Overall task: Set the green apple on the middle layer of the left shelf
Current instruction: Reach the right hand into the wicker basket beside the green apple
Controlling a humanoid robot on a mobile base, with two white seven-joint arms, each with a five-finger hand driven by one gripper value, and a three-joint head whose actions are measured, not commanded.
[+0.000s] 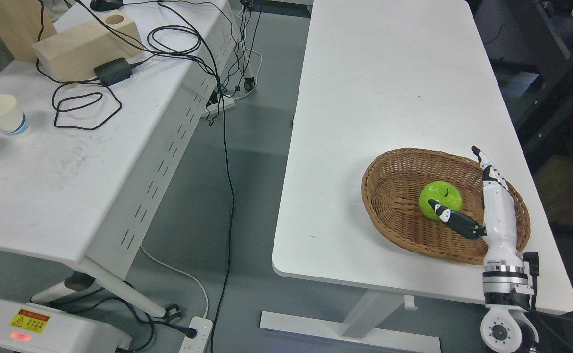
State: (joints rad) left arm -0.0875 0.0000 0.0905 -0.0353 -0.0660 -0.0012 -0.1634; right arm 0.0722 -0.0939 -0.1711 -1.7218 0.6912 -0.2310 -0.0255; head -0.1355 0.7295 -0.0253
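Right hand [482,196] over wicker basket [389,166], fingers spread, thumb tip touching the green apple [440,195], nothing gripped yet. Apple lies in the basket at the palm's 9 o'clock, just beside it. Left hand unseen; no shelf visible.

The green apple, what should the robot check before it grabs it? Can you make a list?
1. Green apple in the wicker basket: ok.
2. Right hand at the apple: ok, thumb in front, fingers stretched past it.
3. Hand closed on the apple: not ok, open.
4. Nothing else in the basket: ok.
5. Shelf in view: not ok, none shows.
6. Left hand: cannot tell, out of view.
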